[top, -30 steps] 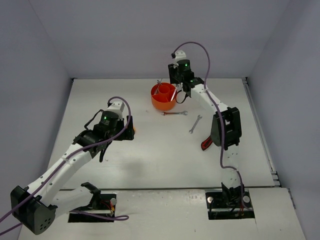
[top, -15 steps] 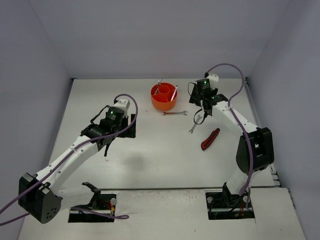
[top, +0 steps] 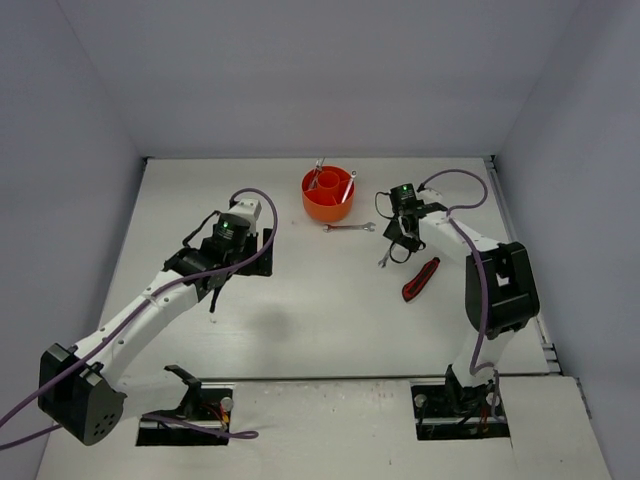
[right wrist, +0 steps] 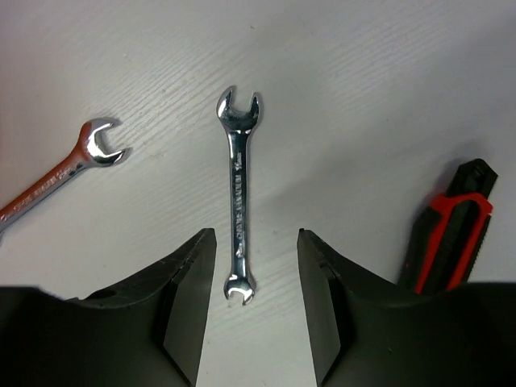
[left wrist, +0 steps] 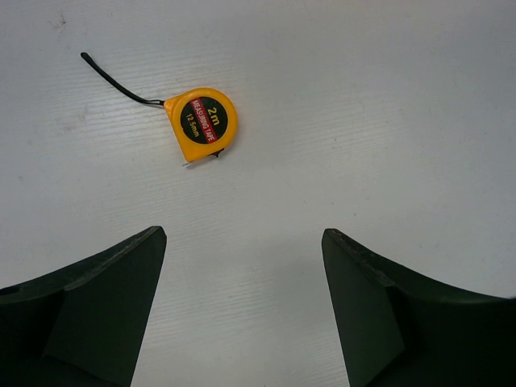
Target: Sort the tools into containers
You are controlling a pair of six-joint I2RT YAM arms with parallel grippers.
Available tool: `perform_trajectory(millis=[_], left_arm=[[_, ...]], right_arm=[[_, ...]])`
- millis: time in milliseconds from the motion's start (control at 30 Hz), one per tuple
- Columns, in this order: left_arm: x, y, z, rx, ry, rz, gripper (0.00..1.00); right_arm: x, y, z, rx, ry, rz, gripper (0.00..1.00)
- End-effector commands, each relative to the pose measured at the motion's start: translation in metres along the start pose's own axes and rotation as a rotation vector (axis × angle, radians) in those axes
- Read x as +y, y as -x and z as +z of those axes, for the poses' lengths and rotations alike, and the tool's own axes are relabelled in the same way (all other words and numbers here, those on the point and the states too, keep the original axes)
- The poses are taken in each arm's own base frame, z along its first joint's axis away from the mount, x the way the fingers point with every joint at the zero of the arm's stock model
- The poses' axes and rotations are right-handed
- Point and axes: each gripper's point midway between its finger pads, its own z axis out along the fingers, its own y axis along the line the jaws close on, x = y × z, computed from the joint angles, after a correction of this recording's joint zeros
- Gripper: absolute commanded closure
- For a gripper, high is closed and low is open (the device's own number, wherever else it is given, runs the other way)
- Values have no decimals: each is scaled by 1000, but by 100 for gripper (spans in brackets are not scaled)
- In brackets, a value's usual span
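The orange tub (top: 327,205) stands at the back centre with silver wrenches leaning up out of its compartments. One wrench (top: 348,227) lies just in front of it. A second wrench (right wrist: 239,193) lies lengthwise under my right gripper (right wrist: 256,266), which is partly open; the wrench's near end sits between the fingers with a gap on each side. The red-black utility knife (right wrist: 447,230) lies to its right. My left gripper (left wrist: 242,266) hangs open over bare table, with the yellow-black tape measure (left wrist: 201,122) ahead of it and to the left.
The other wrench's (right wrist: 60,173) open end shows at the left of the right wrist view. A black strap (left wrist: 113,76) trails from the tape measure. White walls close the table at the back and both sides.
My right arm has swung from above the tub out and down over the wrench on the table. The left arm moved slightly forward early on and has since held still.
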Motion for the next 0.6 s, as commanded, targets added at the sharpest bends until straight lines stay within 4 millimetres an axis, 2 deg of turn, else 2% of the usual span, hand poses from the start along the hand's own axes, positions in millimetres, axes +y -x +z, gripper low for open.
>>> perform_trajectory(millis=[0, 167, 333, 567], left_arm=[[-4, 22, -16, -87, -29, -11, 25], [-1, 15, -17, -81, -22, -17, 25], [-1, 11, -16, -69, -20, -18, 25], [3, 11, -19, -80, -7, -15, 25]], right_arm=[[14, 15, 8, -7, -1, 43, 59], [19, 15, 20, 9, -17, 34, 60], [15, 10, 29, 25, -54, 15, 66], [-4, -19, 42, 107, -127, -29, 74]])
